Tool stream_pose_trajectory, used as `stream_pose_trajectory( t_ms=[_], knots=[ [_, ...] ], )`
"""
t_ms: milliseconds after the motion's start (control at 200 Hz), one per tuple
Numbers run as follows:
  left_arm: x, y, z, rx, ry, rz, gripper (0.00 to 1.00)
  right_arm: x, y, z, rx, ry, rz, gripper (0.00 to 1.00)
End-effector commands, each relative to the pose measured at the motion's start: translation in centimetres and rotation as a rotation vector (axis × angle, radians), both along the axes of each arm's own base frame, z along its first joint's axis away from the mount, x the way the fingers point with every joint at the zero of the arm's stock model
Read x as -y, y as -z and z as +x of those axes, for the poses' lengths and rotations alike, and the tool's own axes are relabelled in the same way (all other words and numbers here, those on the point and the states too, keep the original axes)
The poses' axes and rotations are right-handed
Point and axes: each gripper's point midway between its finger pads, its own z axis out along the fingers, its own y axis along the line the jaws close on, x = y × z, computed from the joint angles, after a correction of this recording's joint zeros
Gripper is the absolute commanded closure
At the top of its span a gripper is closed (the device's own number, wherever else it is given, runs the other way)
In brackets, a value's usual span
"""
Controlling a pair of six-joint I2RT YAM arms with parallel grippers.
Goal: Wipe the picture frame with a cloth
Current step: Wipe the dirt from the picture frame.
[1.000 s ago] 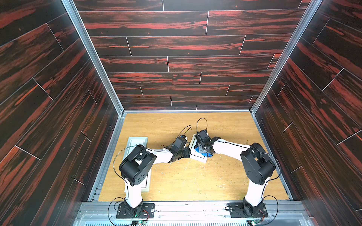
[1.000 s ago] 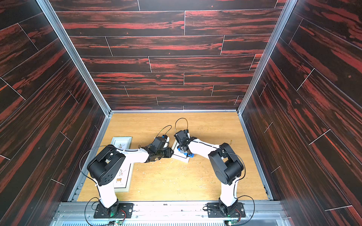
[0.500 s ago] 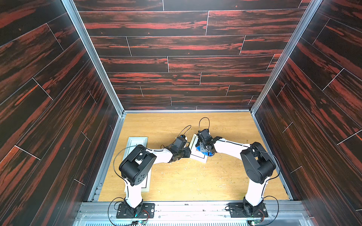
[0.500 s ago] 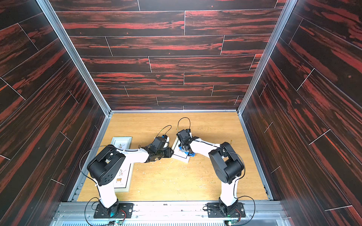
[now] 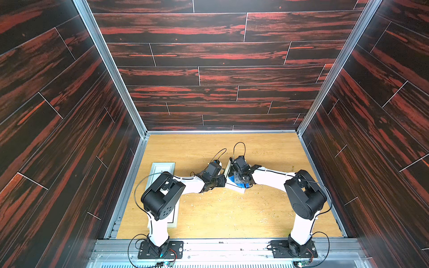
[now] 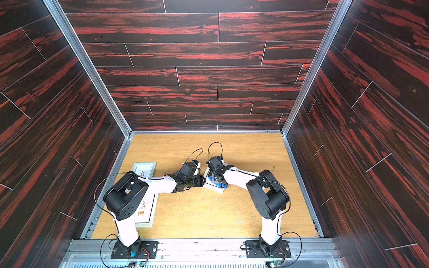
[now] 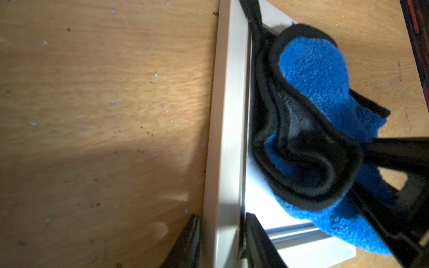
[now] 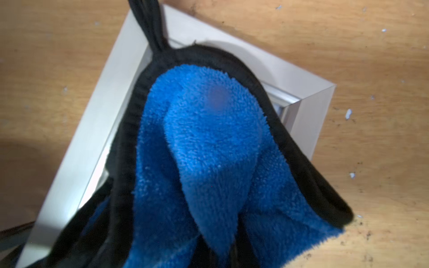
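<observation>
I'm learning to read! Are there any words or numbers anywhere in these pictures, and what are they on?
None can be read.
The big framed print shows a plant and a stool; any lettering is too small to tell.
The blue cloth and the small frame show no writing.

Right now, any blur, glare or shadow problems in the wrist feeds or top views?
Left wrist view: shadow over part of the table, part of the cloth soft. Right wrist view: cloth fills most of the picture, faint purplish smudge on it, glare at the inner corner of the picture frame. Both top views: walls lean from wide-angle distortion.
</observation>
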Motion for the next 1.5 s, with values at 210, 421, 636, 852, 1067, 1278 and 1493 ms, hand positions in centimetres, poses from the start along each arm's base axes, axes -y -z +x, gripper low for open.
stream_pose_trajectory(
  t_ms=[210,421,636,852,1067,1278,1493],
  knots=[
    [-4.0,5.7,-4.4,-0.202,-0.024,0.168,0.64,0.9,1.8,-2.4,-0.064,0.007,-0.069,1.00],
    [-3.9,5.9,-4.2,-0.204,-0.026,0.164,0.64,1.5,1.9,-2.6,-0.067,0.007,-0.056,1.00],
    [-4.1,5.9,-4.5,-0.207,-0.025,0.173,0.64,0.0,1.5,1.5,-0.011,0.032,-0.044,1.00],
    [-4.1,5.8,-4.4,-0.206,-0.025,0.172,0.64,3.0,0.7,6.1,0.025,0.105,-0.072,1.00],
    [-3.9,5.9,-4.3,-0.205,-0.026,0.166,0.64,0.6,0.6,1.1,-0.014,0.008,-0.031,1.00],
    [-4.0,6.0,-4.4,-0.211,-0.024,0.166,0.64,1.4,0.3,2.7,0.015,0.037,-0.061,1.00],
    [-4.0,5.7,-4.3,-0.204,-0.025,0.168,0.64,2.6,-0.3,6.8,0.038,0.079,-0.070,1.00]
  ],
)
